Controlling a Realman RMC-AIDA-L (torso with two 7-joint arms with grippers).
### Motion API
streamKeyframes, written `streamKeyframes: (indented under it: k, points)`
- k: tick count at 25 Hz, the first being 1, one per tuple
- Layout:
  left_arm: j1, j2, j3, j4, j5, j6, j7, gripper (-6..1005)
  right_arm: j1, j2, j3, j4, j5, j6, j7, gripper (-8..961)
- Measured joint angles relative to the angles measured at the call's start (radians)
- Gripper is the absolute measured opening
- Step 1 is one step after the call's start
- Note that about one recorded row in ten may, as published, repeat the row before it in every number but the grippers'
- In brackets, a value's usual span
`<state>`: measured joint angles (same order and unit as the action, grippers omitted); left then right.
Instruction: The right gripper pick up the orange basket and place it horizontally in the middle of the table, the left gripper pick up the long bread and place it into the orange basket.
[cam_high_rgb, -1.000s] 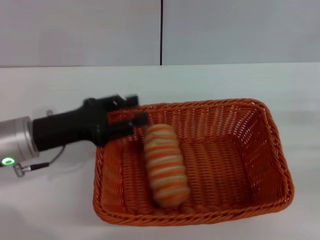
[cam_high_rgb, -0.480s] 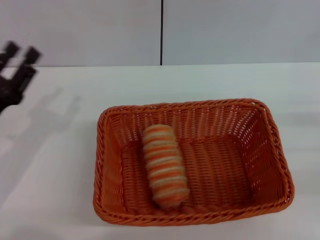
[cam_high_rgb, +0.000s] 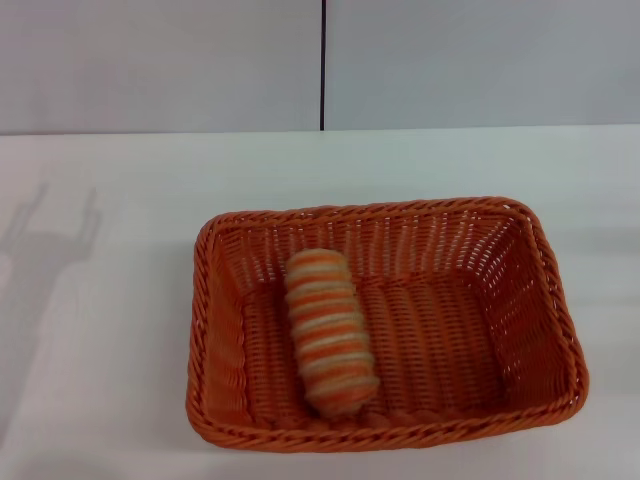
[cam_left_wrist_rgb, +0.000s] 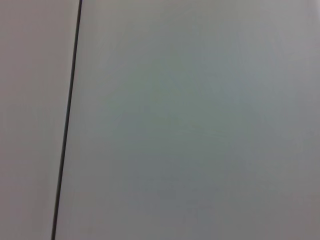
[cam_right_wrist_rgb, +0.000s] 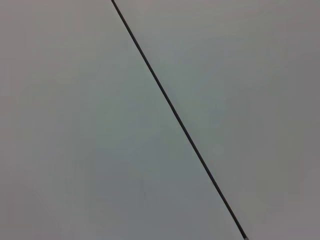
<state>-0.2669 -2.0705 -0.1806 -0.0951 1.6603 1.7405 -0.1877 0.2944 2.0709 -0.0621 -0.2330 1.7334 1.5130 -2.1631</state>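
Observation:
The orange basket (cam_high_rgb: 520, 300) lies lengthwise across the white table (cam_high_rgb: 110, 400), near its front middle. Inside it, toward the basket's left half, rests the long bread (cam_high_rgb: 328, 330), cream and orange striped, its length running from the back wall toward the front rim. Neither the left gripper nor the right gripper shows in the head view. Only a faint shadow of an arm falls on the table at the far left. Both wrist views show just a plain grey wall with a thin dark seam.
A grey wall (cam_high_rgb: 480, 60) with a vertical dark seam (cam_high_rgb: 323, 60) stands behind the table's far edge. White tabletop surrounds the basket on the left, right and behind.
The left gripper, over the basket's left rim a second ago, pulled away up and to the left and has left the head view. The bread and basket have stayed put.

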Motion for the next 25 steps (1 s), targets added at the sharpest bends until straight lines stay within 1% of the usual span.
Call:
streamKeyframes:
  k: [4, 10, 13, 17, 25]
  points:
    - [-0.001, 0.002, -0.009, -0.008, 0.001, 0.003, 0.005, 609, 0.000, 0.001, 0.005, 0.005, 0.000, -0.005, 0.000, 441]
    - [-0.004, 0.003, -0.021, -0.009, 0.002, 0.004, 0.003, 614, -0.003, 0.002, 0.039, 0.017, 0.000, -0.007, 0.000, 441]
    - [-0.003, 0.002, -0.033, -0.009, 0.002, 0.003, 0.000, 686, -0.004, 0.001, 0.065, 0.026, 0.000, -0.016, -0.003, 441]
    - [-0.001, 0.001, -0.047, -0.010, 0.002, 0.000, -0.004, 783, -0.005, 0.001, 0.131, 0.052, 0.000, -0.031, -0.004, 441]
    - [-0.001, 0.001, -0.049, -0.011, 0.003, -0.004, -0.005, 816, -0.009, 0.004, 0.218, 0.079, 0.000, -0.065, -0.024, 441]
